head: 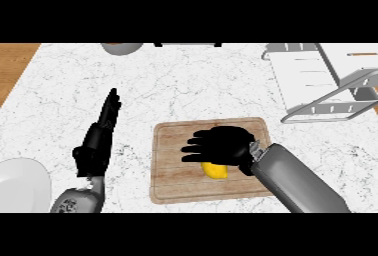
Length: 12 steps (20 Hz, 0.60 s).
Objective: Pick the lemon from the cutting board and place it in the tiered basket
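Note:
A yellow lemon (pixel 215 171) lies on the wooden cutting board (pixel 171 150) near the counter's front middle. My right hand (pixel 220 145) hovers over the board, palm down, its fingers spread and pointing left. It covers the lemon's upper part, and whether it touches the lemon cannot be made out. The white tiered basket (pixel 317 82) stands at the back right of the counter, apart from the board. My left hand (pixel 100 137) rests at the left of the board, fingers straight and pointing away, holding nothing.
A white plate (pixel 22 185) lies at the front left edge. A grey bowl (pixel 122 48) sits at the back edge, left of middle. The marble counter (pixel 192 85) stretches between board and basket. Wood surface (pixel 15 65) shows at the far left.

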### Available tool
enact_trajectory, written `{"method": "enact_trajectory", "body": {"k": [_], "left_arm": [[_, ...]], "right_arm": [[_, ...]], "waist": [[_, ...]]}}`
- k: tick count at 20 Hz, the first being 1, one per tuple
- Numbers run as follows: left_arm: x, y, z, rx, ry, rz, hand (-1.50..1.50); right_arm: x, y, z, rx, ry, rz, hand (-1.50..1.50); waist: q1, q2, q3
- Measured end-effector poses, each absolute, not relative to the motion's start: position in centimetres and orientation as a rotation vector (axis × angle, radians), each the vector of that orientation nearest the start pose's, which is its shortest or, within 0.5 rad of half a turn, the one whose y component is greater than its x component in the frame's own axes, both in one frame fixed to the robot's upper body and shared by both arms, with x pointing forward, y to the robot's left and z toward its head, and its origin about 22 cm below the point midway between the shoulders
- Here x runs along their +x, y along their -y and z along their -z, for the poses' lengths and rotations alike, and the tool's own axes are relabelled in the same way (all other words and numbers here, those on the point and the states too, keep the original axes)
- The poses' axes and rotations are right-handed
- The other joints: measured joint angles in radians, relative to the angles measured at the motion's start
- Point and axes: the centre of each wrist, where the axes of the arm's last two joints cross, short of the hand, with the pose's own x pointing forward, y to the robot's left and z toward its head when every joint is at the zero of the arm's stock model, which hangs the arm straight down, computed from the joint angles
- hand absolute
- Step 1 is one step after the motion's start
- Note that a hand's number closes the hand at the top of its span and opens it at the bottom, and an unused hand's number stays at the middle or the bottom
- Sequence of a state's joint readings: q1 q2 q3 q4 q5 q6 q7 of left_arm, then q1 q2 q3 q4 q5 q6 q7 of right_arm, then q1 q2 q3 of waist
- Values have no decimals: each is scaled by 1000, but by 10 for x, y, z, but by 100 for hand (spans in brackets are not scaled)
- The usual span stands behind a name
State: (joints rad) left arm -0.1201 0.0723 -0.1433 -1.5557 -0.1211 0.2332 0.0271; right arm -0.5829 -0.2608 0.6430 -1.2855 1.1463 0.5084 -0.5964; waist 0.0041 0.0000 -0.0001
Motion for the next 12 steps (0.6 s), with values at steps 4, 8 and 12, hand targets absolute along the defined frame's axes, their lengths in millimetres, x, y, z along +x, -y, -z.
{"method": "enact_trajectory", "body": {"k": [4,8,12], "left_arm": [[271,-201,-32,190,1659,109,0],[270,-200,-29,192,1667,110,0],[273,-198,-33,184,1666,116,0]], "right_arm": [[317,106,-46,13,-1810,2999,-150],[316,108,-37,-11,-1825,3006,-150],[315,105,-24,-57,-1876,3005,150]], "waist": [[0,0,0],[0,0,0],[0,0,0]]}}
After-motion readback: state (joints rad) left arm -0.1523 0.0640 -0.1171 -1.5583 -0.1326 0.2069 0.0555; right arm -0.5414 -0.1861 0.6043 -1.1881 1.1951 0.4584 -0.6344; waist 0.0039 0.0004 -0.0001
